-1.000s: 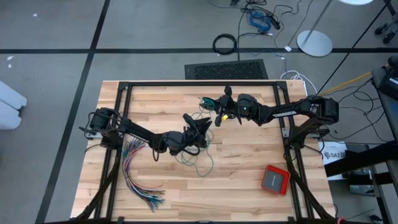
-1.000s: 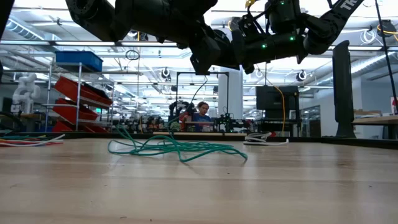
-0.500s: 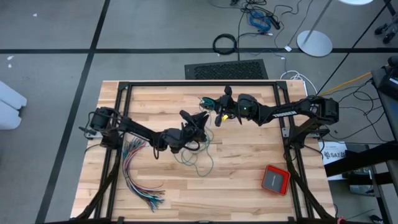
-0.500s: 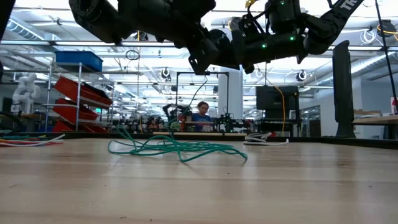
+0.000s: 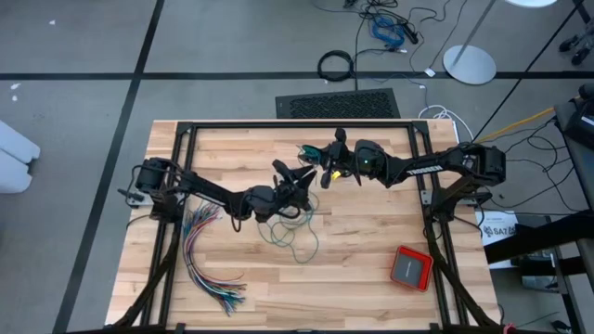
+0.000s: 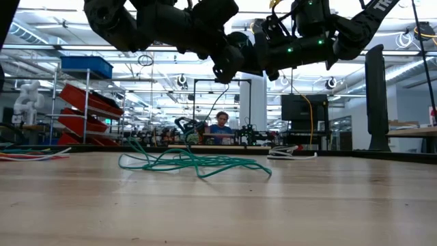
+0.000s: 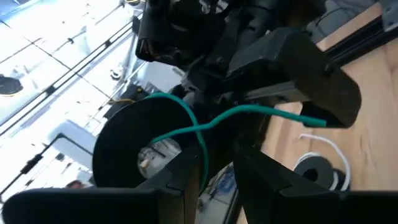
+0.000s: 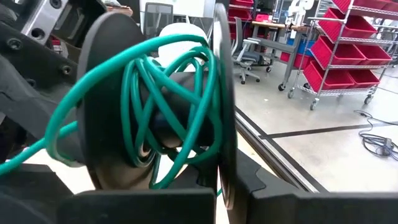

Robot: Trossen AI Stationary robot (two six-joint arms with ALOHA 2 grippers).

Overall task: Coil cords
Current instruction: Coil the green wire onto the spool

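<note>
Teal-green cord [image 6: 194, 162]: loose tangle on the wooden surface [image 5: 353, 250] near centre, one strand rising to the left claw [image 5: 299, 176].
Left claw: raised above the tangle, fingers partly open near the teal-green cord.
Black spool [image 8: 155, 99]: several turns of teal-green cord wound between its flanges, clamped in the closed right claw [image 5: 331, 167], raised just beside the left claw.
Many-coloured wire bundle [image 5: 206, 260]: fanned out at the surface's left side.
Red box [image 5: 410, 267]: right front corner.

Black cord [image 5: 299, 176] mostly hidden under the left gripper [image 5: 295, 178]; its path impossible to trace. Teal-green cord [image 8: 168, 99] cut off at the right wrist picture's edge. Far-off person [image 6: 220, 127] too small to make out.
</note>
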